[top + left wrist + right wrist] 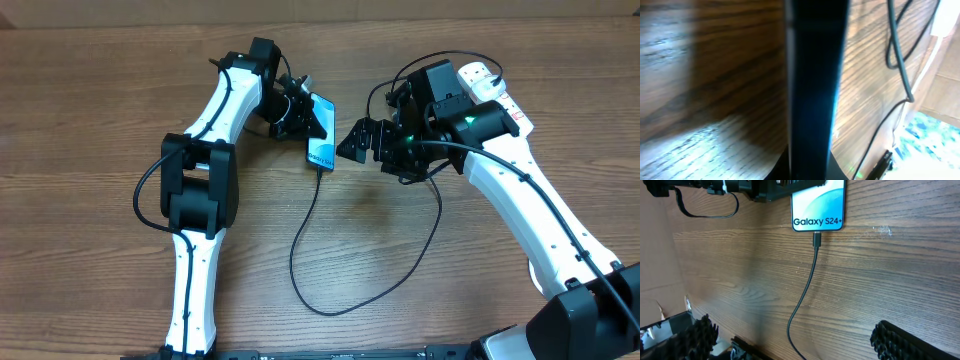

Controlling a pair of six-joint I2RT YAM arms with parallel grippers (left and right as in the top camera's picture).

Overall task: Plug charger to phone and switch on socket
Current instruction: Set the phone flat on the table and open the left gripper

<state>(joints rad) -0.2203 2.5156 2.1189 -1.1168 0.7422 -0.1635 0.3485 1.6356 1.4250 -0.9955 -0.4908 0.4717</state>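
Observation:
The phone [322,133] is held tilted just above the wooden table with its light blue screen lit; the right wrist view shows it as well [818,202], with dark text at its bottom edge. The black charger cable [310,225] has its tip in the phone's bottom port [816,239] and loops back toward the white socket strip [495,92] at the far right, partly hidden by the right arm. My left gripper [300,112] is shut on the phone's left long edge; the dark phone edge [812,90] fills its view. My right gripper [362,140] is open and empty, just right of the phone.
The cable loop [400,275] lies across the table's middle front. The left arm [200,180] stretches along the left side, the right arm [540,210] along the right. A cardboard edge [300,10] runs along the back.

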